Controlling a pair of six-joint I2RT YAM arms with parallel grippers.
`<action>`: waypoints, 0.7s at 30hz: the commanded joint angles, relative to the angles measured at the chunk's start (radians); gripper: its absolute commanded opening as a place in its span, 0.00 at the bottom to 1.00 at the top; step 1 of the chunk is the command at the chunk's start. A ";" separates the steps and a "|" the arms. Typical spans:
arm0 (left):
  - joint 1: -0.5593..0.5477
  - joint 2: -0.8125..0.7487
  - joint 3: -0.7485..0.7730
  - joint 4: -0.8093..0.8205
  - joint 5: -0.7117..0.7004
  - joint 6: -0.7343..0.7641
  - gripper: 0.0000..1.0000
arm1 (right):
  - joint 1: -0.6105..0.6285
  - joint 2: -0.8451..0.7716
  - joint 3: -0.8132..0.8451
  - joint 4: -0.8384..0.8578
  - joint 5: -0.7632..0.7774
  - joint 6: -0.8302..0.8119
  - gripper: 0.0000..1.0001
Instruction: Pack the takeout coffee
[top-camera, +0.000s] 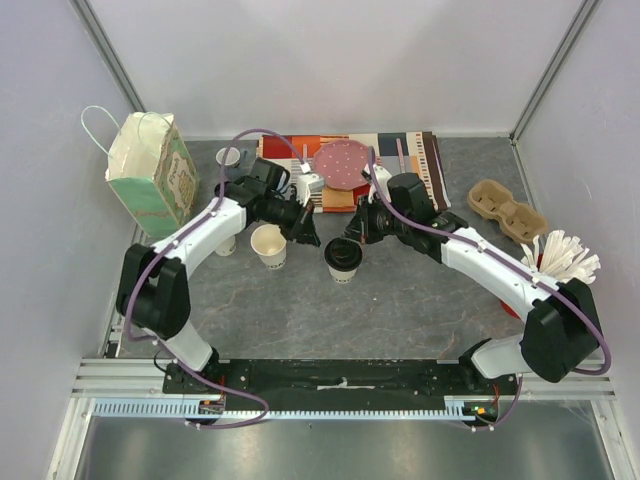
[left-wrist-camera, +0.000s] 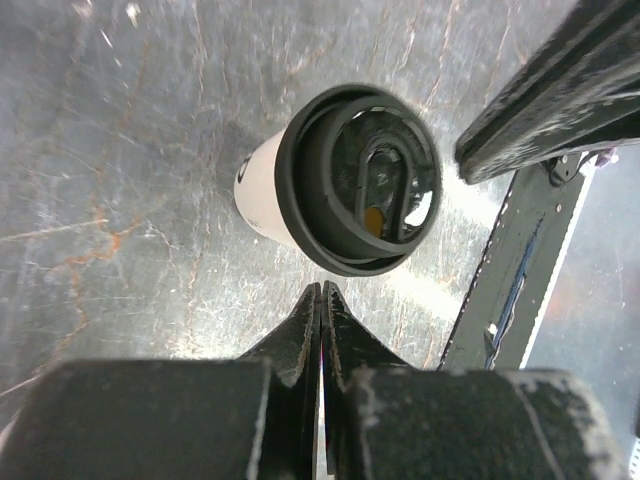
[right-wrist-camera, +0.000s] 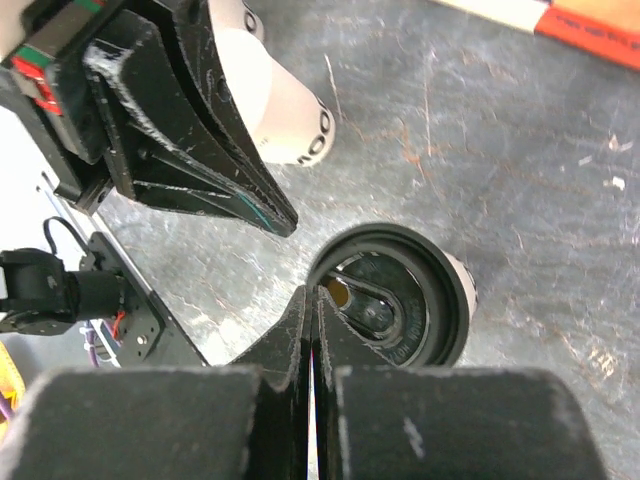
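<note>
Lidded cup (top-camera: 343, 258) (upright) stands near open cup (top-camera: 269, 245).

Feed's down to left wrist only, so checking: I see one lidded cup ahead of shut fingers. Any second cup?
Observer: Yes, an open cup with no lid stands beside the left gripper, left of the lidded cup.
Operator: Anything to pack into?
Observer: An empty cardboard carrier lies far right on the table.
Operator: That black thing at my top right?
Observer: The right gripper, fingers shut, tips at the lid rim.
</note>
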 joint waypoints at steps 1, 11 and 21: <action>-0.004 -0.127 0.082 -0.004 0.041 -0.003 0.03 | 0.007 -0.011 0.097 -0.011 -0.016 -0.021 0.00; -0.057 0.026 0.004 0.048 -0.013 -0.004 0.02 | -0.001 0.091 -0.067 0.116 0.008 -0.004 0.00; -0.047 0.018 -0.076 0.088 0.004 0.034 0.02 | -0.014 0.093 -0.228 0.228 0.001 0.045 0.00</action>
